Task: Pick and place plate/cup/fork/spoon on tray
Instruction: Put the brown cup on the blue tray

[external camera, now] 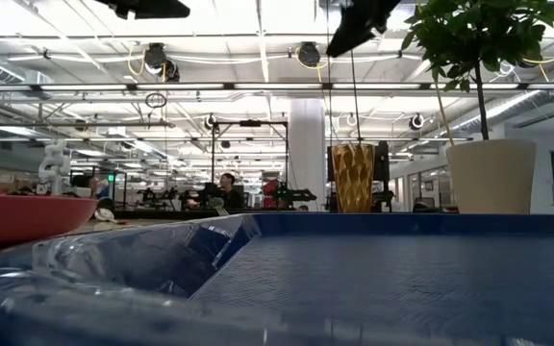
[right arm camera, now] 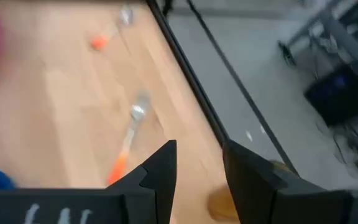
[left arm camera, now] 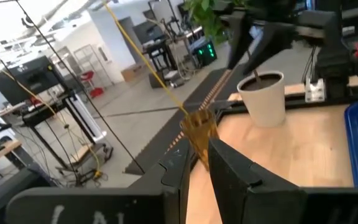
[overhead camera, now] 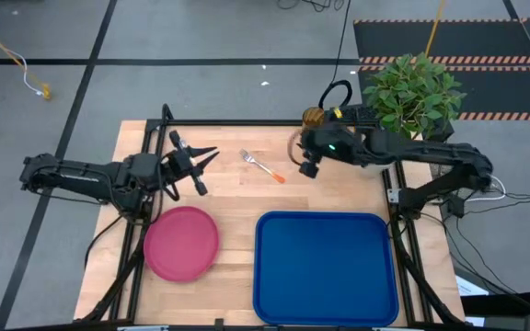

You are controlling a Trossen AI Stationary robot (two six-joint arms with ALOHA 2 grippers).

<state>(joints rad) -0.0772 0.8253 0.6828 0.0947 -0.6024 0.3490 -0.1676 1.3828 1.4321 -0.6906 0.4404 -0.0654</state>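
The pink-red plate lies at the table's near left. The blue tray lies at the near right. The amber cup stands upright at the far edge; it also shows in the low view. One orange-handled utensil lies at the middle of the table. A second one, with a rounded bowl, lies under my left gripper. My right gripper hovers open and empty beside the cup. My left gripper is open and empty above the table, beyond the plate.
A green plant in a white pot stands at the table's far right corner, close behind my right arm. A black rail runs along the table's far edge. Bare wood lies between the plate and the tray.
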